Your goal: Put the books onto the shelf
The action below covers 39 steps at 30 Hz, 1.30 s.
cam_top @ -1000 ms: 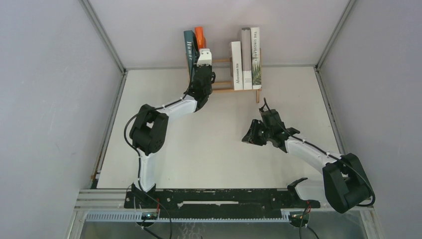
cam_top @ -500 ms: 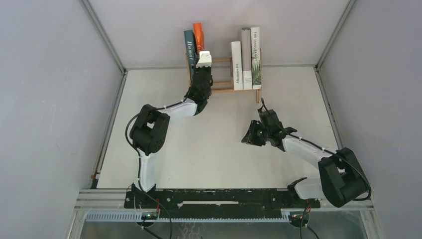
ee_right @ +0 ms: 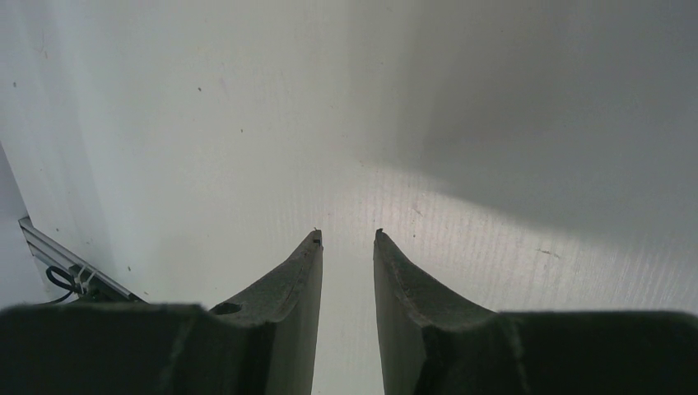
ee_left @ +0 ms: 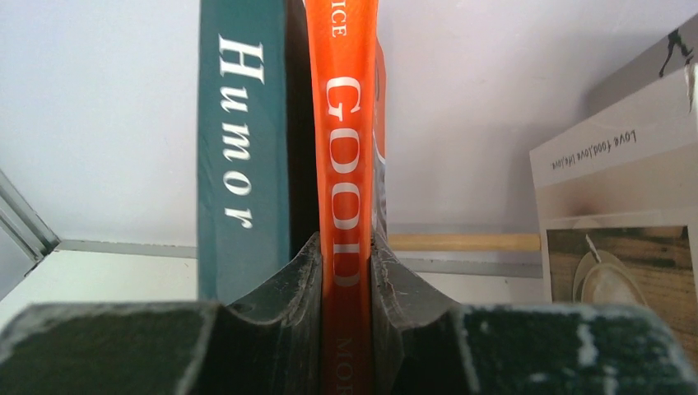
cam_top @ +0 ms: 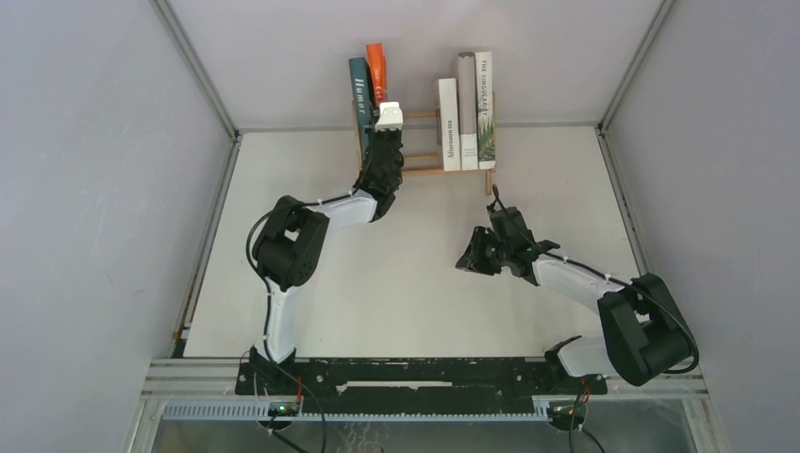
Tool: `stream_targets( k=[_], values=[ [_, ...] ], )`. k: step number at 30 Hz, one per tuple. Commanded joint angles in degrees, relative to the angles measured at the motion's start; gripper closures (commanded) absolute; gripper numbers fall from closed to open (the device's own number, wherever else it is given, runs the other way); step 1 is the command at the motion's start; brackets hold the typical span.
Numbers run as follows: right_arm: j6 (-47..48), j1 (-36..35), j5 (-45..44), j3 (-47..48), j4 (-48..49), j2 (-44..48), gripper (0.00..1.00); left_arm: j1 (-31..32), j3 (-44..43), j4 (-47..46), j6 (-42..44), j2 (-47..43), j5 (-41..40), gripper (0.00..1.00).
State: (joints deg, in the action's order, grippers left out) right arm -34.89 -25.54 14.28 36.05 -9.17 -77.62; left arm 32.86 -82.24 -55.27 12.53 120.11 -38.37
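The light-wood shelf (cam_top: 422, 157) stands against the back wall. The teal "Humor" book (cam_top: 358, 91) (ee_left: 243, 148) stands upright at its left end. Right beside it is the orange "GOOD" book (cam_top: 376, 66) (ee_left: 346, 123), with my left gripper (cam_top: 383, 98) (ee_left: 346, 245) shut on its spine. A white book (cam_top: 448, 124), a grey book (cam_top: 467, 109) and the white "Singularity" book (cam_top: 485, 106) stand together at the shelf's right end. My right gripper (cam_top: 465, 263) (ee_right: 347, 237) hovers over the table, open, with nothing between its fingers.
In the left wrist view a wooden slat (ee_left: 461, 242) runs right of the orange book, and the white book's cover with a coffee picture (ee_left: 621, 247) fills the right side. A gap on the shelf separates the two groups of books. Grey walls enclose the white table (cam_top: 406, 302).
My left gripper has carried the orange book a little further back and straighter against the teal one. The right arm has drawn slightly left, with its jaws unchanged.
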Motion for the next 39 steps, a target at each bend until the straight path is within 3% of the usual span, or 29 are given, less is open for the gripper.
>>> stream_targets(
  k=[1,8,14,19,39],
  values=[
    [1.05,-0.17,0.73,-0.46,3.4,-0.24,0.64,-0.33,-0.43,-4.31,1.74,1.6,-2.47,0.92],
    [0.91,0.14,1.4,-1.99,4.57,-0.49,0.64,0.32,-0.87,-4.32,1.07,3.59,-4.29,0.81],
    [0.91,0.26,1.67,-2.38,4.6,-0.44,0.64,0.73,0.51,-4.24,0.12,3.56,-6.27,0.49],
    [1.01,0.29,1.77,-2.39,4.35,-0.17,0.64,0.88,2.46,-4.22,-0.73,2.25,-7.49,0.32],
    [1.16,0.02,-0.23,-0.18,-1.26,6.39,0.63,4.77,1.84,-2.0,1.04,-6.3,-10.17,0.23]
  ],
)
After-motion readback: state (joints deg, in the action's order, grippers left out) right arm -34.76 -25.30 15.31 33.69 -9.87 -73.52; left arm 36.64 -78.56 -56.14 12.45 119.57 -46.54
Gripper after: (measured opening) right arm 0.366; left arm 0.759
